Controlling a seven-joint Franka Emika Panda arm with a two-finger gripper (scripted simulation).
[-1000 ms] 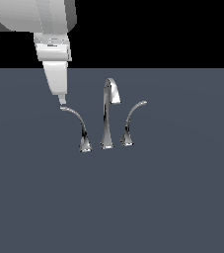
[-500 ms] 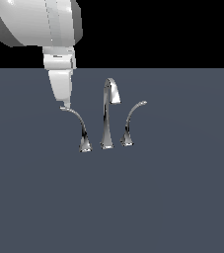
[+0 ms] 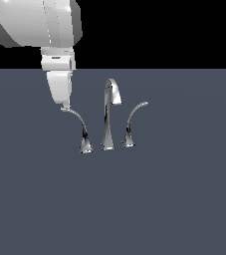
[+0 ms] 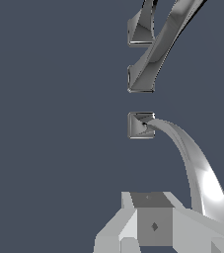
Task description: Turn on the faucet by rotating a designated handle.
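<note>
Progress judged early: contact with the handle (image 3: 79,124) appears made or nearly made at its tip, but the rotation itself is still to be done, as far as can be seen

Arm is seen entering from the upper part of the exterior view's left, wrist pointed down. Gripper (image 3: 64,106) is placed at the near-horizontal tip of the handle; in the wrist view the lever (image 4: 197,173) is seen running past the finger block. Jaw state cannot be told: fingertips are not resolved in either view

Faucet (image 3: 108,117) is located mid-scene; the handle is the lever on the exterior view's left, its flared base beside the central spout (image 3: 109,99). Shorter lever (image 3: 132,122) is left untouched on the far side

Surface (image 3: 174,199): flat, uniform slate-grey, unmarked. Background above it is plain black; no walls or fittings are shown
</note>
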